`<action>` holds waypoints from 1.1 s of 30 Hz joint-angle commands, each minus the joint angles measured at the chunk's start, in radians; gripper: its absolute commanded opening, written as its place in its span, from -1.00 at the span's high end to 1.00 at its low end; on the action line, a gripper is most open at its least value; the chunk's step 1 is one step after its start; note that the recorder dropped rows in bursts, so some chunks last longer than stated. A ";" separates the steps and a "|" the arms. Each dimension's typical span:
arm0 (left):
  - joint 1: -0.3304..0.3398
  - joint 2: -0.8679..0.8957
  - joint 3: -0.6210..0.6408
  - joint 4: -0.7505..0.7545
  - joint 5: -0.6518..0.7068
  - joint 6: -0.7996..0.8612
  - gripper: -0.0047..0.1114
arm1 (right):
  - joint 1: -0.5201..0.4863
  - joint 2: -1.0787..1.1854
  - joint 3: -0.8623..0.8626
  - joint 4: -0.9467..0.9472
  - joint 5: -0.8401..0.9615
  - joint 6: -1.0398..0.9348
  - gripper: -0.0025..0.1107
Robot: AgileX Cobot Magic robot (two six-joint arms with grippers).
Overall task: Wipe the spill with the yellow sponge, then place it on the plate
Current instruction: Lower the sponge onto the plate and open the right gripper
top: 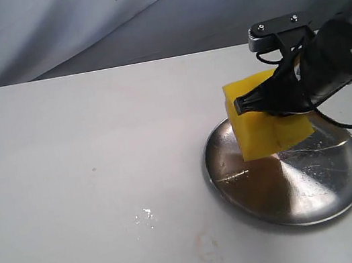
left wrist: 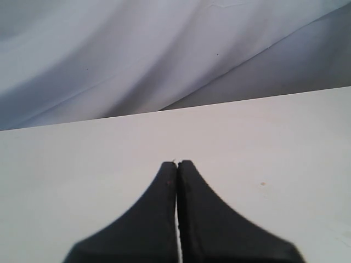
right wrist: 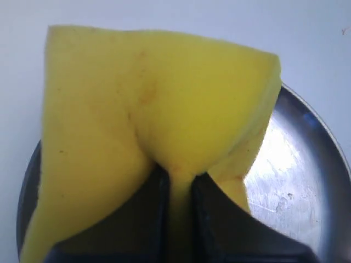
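Sponge [top: 268, 134] in right gripper [top: 245, 103], over plate [top: 311, 184]

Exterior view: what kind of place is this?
Likely a robot test bench: plain white tabletop, draped grey cloth backdrop, black claw holding a yellow foam sponge over a round silver metal plate.

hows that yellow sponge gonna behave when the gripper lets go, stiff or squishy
Likely soft: the yellow sponge buckles into a deep crease where the right gripper pinches it. It will probably spring back when released. Probably light, as a narrow pinch holds it over the plate.
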 commanded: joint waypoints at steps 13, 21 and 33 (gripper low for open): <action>-0.001 -0.003 0.000 0.001 -0.006 -0.004 0.92 | -0.005 -0.056 0.011 -0.107 0.151 0.009 -0.43; -0.001 -0.003 0.000 0.001 -0.006 -0.004 0.92 | 0.001 -0.300 0.052 -0.124 0.175 0.011 -0.22; -0.001 -0.003 0.000 0.001 -0.006 -0.004 0.92 | 0.001 -0.715 0.372 -0.070 -0.111 0.169 0.96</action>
